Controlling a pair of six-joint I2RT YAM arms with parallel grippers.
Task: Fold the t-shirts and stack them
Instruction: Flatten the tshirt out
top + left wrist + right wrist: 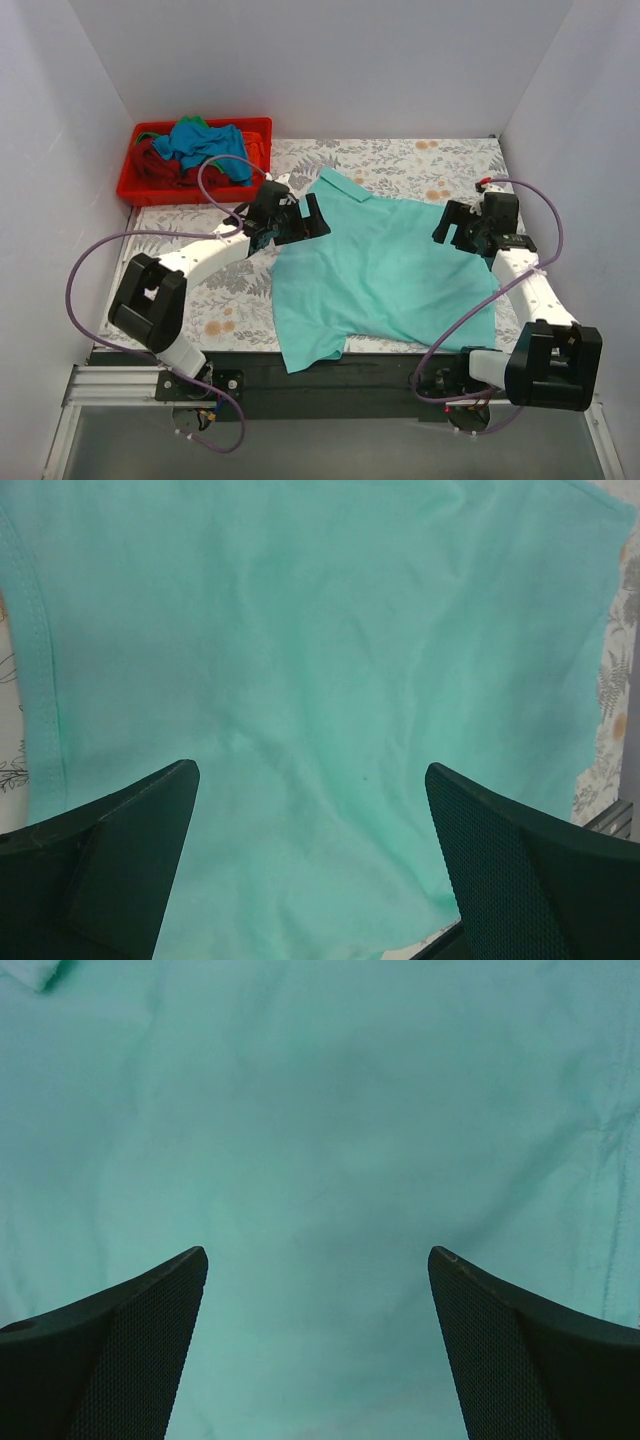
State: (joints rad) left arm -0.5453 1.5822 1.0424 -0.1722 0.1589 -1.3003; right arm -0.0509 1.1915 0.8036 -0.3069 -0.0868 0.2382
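A mint-teal t-shirt lies spread flat in the middle of the table, collar toward the far left. It fills the left wrist view and the right wrist view. My left gripper is open and empty, just above the shirt's left edge near the collar. My right gripper is open and empty, above the shirt's right edge. Blue, dark red and green shirts lie bunched in the bin at the far left.
A red plastic bin stands at the far left corner. A floral-patterned cloth covers the table. White walls close in the back and both sides. A black rail runs along the near edge.
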